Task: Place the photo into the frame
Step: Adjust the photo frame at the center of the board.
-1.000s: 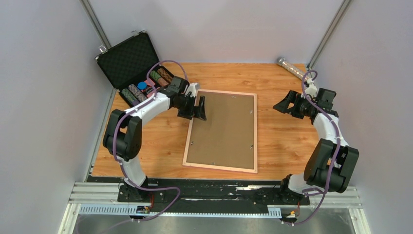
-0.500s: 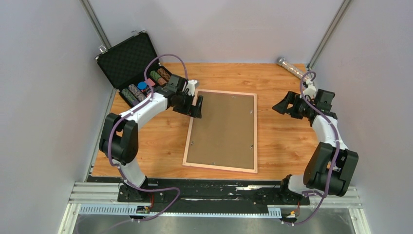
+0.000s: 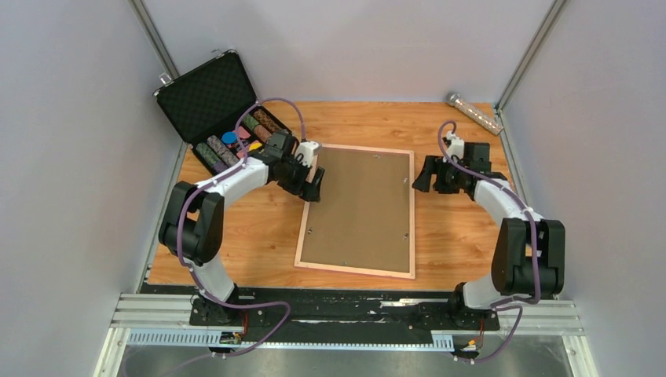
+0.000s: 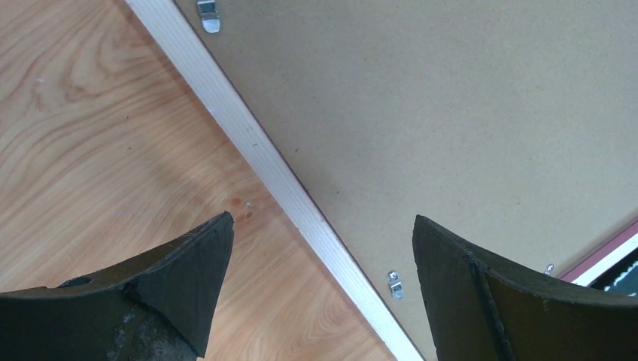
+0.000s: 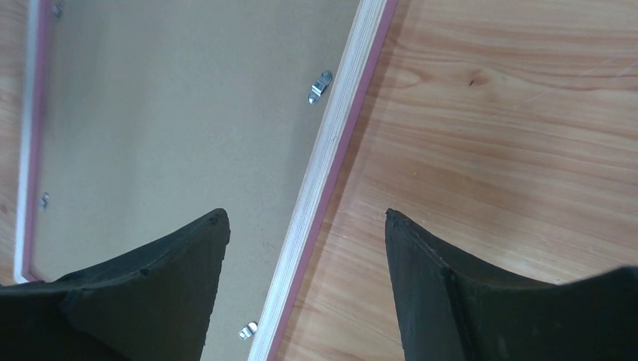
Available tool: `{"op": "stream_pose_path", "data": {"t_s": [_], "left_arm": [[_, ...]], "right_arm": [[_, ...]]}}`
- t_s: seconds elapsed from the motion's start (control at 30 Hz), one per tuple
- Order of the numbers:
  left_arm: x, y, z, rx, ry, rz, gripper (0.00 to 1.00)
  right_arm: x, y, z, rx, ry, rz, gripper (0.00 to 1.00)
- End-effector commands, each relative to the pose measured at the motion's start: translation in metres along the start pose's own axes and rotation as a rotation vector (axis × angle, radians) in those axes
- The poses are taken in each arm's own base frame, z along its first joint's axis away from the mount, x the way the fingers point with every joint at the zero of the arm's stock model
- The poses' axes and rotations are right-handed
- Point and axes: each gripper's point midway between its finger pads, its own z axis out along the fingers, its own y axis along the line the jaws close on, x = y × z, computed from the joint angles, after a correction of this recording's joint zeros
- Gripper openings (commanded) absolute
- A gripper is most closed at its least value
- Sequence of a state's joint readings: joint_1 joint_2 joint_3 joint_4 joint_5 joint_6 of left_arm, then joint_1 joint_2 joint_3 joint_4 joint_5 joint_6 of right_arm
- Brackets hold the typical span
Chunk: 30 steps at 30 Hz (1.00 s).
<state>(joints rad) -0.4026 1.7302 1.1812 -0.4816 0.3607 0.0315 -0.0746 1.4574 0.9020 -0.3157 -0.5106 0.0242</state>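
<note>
Your left hand (image 4: 323,226) hung wide open and empty astride the frame's (image 3: 353,269) left long rail, and your right hand (image 5: 305,218) gaped empty astride the right one. The frame lay face-down on the counter (image 3: 455,236) between them, long axis pointing away from you; the photo wasn't visible.

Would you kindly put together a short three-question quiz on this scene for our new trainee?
1. True or false: the frame lies with its front facing up.
2. Multiple choice: the left gripper hangs over the frame's A) left rail, B) bottom rail, C) right rail.
3. Fill in: the jaws of the left gripper and the right gripper both stand ___, each with a rail between the fingers and nothing held.

Key:
1. False. The brown backing board faces up.
2. A.
3. Open.
</note>
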Motion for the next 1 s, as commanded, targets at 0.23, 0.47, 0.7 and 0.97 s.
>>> {"op": "stream_pose_path", "data": {"t_s": [0.23, 0.47, 0.7, 0.97], "left_arm": [[-0.024, 0.014, -0.026, 0.083, -0.138, -0.064, 0.91], [-0.015, 0.016, -0.018, 0.111, -0.117, -0.094, 0.87], [-0.008, 0.015, -0.009, 0.148, -0.093, -0.149, 0.8], [0.005, 0.018, 0.008, 0.157, -0.045, -0.195, 0.74]], "right_arm": [[0.018, -0.002, 0.041, 0.072, 0.111, -0.103, 0.63], [0.03, -0.001, 0.055, 0.062, 0.167, -0.099, 0.53], [0.036, -0.004, 0.063, 0.064, 0.201, -0.09, 0.39], [0.039, -0.006, 0.067, 0.067, 0.222, -0.094, 0.27]]}}
